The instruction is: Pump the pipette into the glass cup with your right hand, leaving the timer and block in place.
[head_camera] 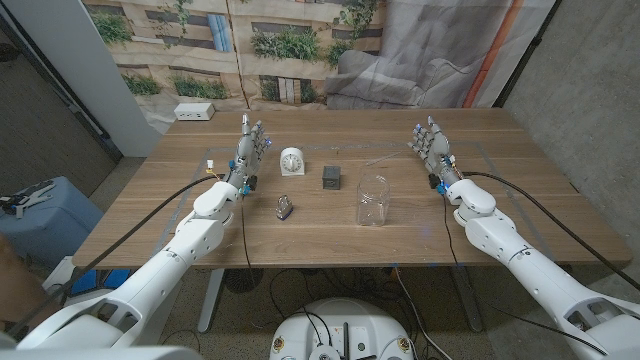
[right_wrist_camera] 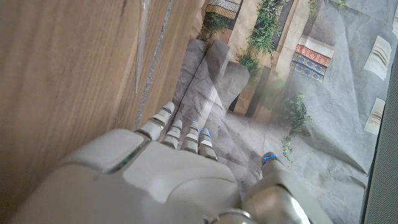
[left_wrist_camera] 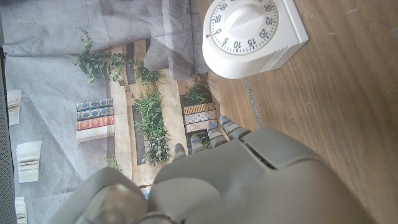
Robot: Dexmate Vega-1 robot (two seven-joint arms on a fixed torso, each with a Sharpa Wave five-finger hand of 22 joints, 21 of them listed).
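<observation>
Head view gives me both arms reaching in over the wooden surface (head_camera: 480,225), and I see the left robot hand (head_camera: 250,146) raised with its fingers spread apart, holding nothing, just beside the white timer (head_camera: 291,160). My right robot hand (head_camera: 432,147) is up on the far right side, fingers likewise apart and empty, well apart from the glass cup (head_camera: 373,199). The cup stands upright near the middle of the surface, right of the dark block (head_camera: 331,178), which sits between the timer and the cup. The clear pipette (head_camera: 381,158) lies on the wood behind the cup, between it and my right robot hand; it is faint and hard to trace. A small metallic object (head_camera: 284,208) lies in front of the timer. Along the back of the left robot hand, the timer dial (left_wrist_camera: 245,28) sits to the right of the hand. In the right wrist view, the pipette (right_wrist_camera: 141,43) shows as a thin clear sliver on the wood.
</observation>
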